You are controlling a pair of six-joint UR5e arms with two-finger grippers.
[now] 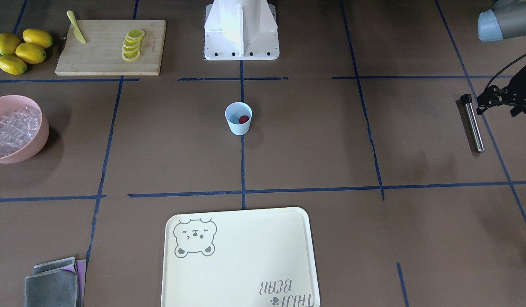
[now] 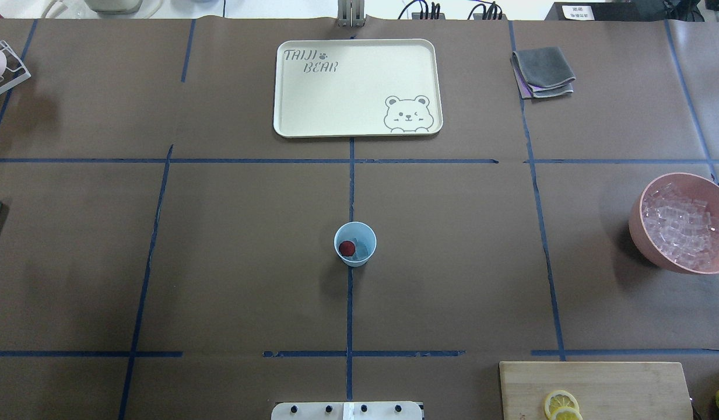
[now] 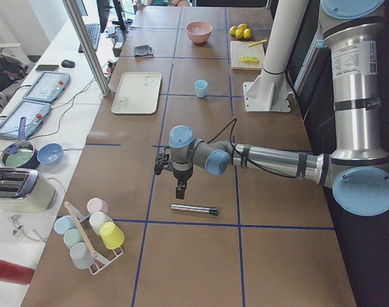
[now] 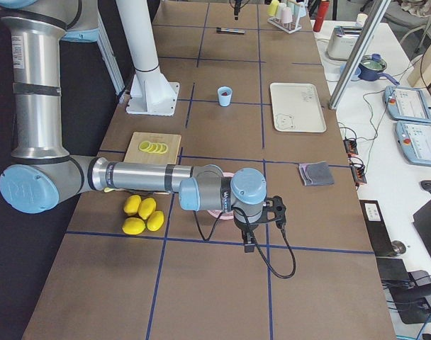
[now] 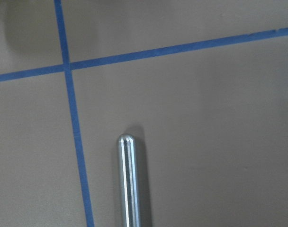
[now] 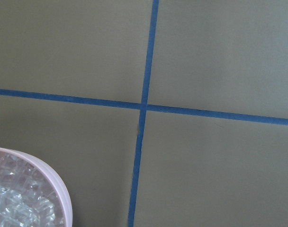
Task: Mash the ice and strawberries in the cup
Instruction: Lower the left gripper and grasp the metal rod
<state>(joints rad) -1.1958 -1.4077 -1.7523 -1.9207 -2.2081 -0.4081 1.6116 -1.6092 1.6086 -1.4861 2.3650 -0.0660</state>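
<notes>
Find the left gripper hanging fingers-down a short way above the desk. It is already fully spread, so keep the full spread while descending. Look directly beneath it for the metal muddler rod, lying flat on the desk and apart from the gripper, with the rounded end in the middle of the left wrist view and the black-capped end pointing the opposite way.

Judge the step in hand as picking up this rod. Centre over the rod's middle rather than the rounded end, turn the wrist to close across the shaft and not along it, and descend straight. Expect a smooth round shaft to roll or slip. Close firmly and lift level before tilting upright.

Look well away from the left gripper, toward the robot's right at the desk's centre, for the cup. Note it upright, with the strawberries inside as one dark red piece against the wall. Read the pale glassy patch beside that piece as probably a cube or two, too small to confirm. Bring the rod in above the rim and enter vertically to avoid tipping so light a cup.

Find the right gripper beyond the cup, farther again from the left one. It is fully open too. Look just beside it for the pink bowl heaped with the ice. Consider using this arm to steady the cup during mashing.
</notes>
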